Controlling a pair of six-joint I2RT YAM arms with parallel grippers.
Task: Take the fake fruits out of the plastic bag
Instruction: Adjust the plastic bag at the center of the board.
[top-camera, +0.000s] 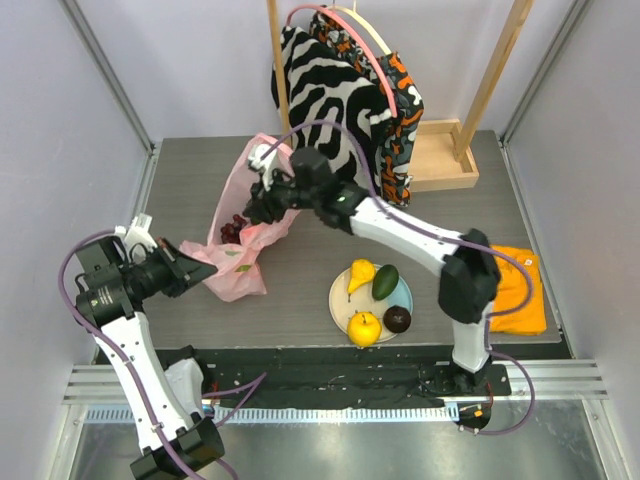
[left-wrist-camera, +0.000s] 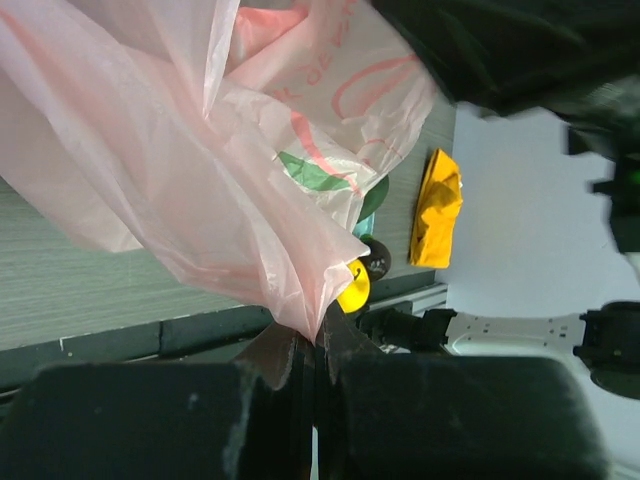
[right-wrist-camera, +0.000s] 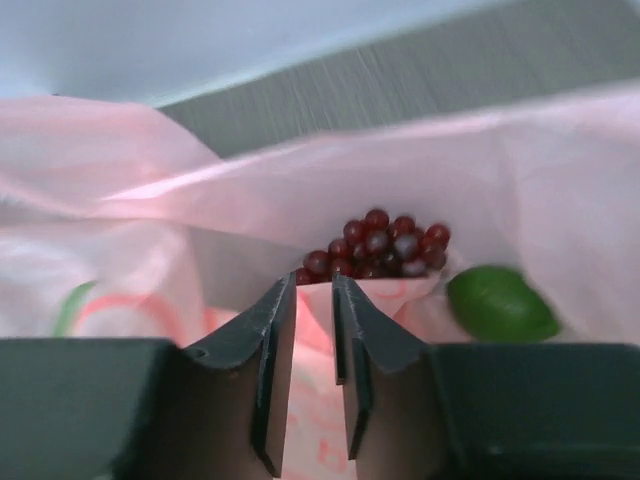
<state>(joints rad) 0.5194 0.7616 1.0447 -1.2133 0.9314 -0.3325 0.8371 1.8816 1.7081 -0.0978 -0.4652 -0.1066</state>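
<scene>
The pink plastic bag (top-camera: 238, 262) lies at the table's left. My left gripper (top-camera: 188, 264) is shut on its near corner, seen pinched between the jaws in the left wrist view (left-wrist-camera: 318, 338). My right gripper (top-camera: 262, 206) hovers at the bag's open mouth, its jaws a narrow gap apart and empty (right-wrist-camera: 313, 288). Just beyond its tips, inside the bag (right-wrist-camera: 150, 250), lie the dark red grape bunch (right-wrist-camera: 375, 245) and the green lime (right-wrist-camera: 500, 302). The grapes also show in the top view (top-camera: 232, 230). The yellow pear (top-camera: 360, 275), avocado (top-camera: 386, 281), yellow-orange fruit (top-camera: 364, 327) and maroon fruit (top-camera: 397, 319) sit on the plate (top-camera: 338, 298).
A zebra-striped cloth bag (top-camera: 315, 80) hangs from a wooden rack (top-camera: 445, 160) at the back. A folded orange cloth (top-camera: 520, 290) lies at the right. Grey walls close in both sides.
</scene>
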